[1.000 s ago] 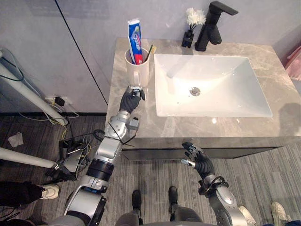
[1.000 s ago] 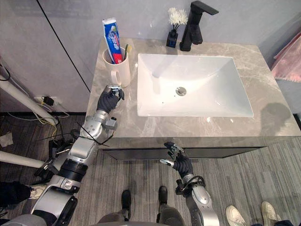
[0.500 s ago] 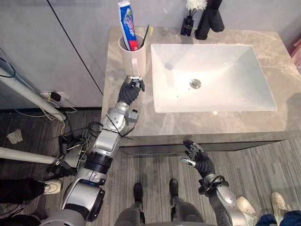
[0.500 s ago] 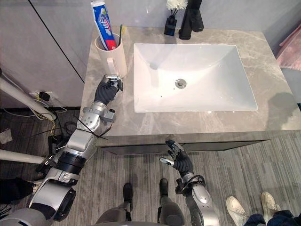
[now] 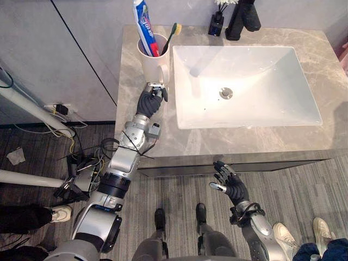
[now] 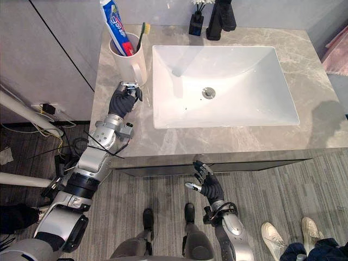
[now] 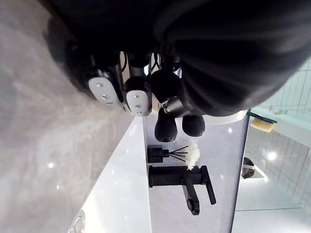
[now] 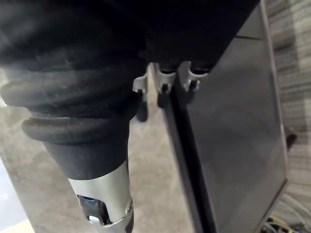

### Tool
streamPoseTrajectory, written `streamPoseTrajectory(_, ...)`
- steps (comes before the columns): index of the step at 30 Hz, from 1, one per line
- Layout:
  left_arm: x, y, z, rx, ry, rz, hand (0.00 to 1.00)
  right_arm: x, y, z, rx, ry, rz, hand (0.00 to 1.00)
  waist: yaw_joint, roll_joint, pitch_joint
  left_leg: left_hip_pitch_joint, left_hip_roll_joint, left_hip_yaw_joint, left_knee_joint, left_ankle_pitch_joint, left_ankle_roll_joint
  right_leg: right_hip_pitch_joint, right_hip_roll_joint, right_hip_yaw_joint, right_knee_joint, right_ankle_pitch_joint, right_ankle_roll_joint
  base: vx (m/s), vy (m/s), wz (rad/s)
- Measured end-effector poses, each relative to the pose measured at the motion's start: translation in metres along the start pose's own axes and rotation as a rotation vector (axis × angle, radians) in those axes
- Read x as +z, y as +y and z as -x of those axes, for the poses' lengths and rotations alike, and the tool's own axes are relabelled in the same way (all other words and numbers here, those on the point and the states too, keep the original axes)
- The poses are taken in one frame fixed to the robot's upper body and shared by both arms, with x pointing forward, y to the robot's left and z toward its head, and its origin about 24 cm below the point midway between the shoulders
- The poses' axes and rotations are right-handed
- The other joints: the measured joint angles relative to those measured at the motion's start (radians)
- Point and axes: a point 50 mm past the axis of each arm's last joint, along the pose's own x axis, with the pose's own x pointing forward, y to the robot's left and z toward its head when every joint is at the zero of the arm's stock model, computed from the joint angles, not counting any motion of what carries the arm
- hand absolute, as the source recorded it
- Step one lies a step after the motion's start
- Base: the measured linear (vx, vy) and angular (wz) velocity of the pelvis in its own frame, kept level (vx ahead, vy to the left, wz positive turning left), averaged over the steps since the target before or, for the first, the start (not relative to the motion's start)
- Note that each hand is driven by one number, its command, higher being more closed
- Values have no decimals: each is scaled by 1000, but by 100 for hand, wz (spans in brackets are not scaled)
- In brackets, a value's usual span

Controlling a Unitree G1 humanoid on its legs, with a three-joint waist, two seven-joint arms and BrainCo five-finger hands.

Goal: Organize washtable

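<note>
The stiff, breakable, top-heavy mug point(image 5: 153, 54) is best taken by its handle point(image 5: 156, 76), beside which the left hand point(image 5: 151, 102) is curled.

Black faucet point(image 5: 242, 22) behind white sink point(image 5: 272, 81); small flower vase point(image 5: 217, 26) beside faucet.

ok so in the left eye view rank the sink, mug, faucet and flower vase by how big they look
1. sink, by far
2. mug
3. faucet, but the view's top edge cuts it off, so mug versus faucet is unsure
4. flower vase, smallest
</note>
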Motion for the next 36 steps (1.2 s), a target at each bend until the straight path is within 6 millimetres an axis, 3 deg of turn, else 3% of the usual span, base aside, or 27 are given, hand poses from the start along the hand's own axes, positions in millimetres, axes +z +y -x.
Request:
streamPoseTrajectory(18,2,-1,-2,-1,-9,-2,100,1,0,0,-2,-8,1,0,-4,0,2,-6,0,0,0,0,0,-6,0,2,1,0,0,0,0,0)
streamPoseTrajectory(36,19,11,-21,45,-48,-50,100,4,0,1,-2,-28,2,0,-20,-2,29,-14,-2,11,0,0,0,-19,-2,12,-2,7,1,0,0,-1)
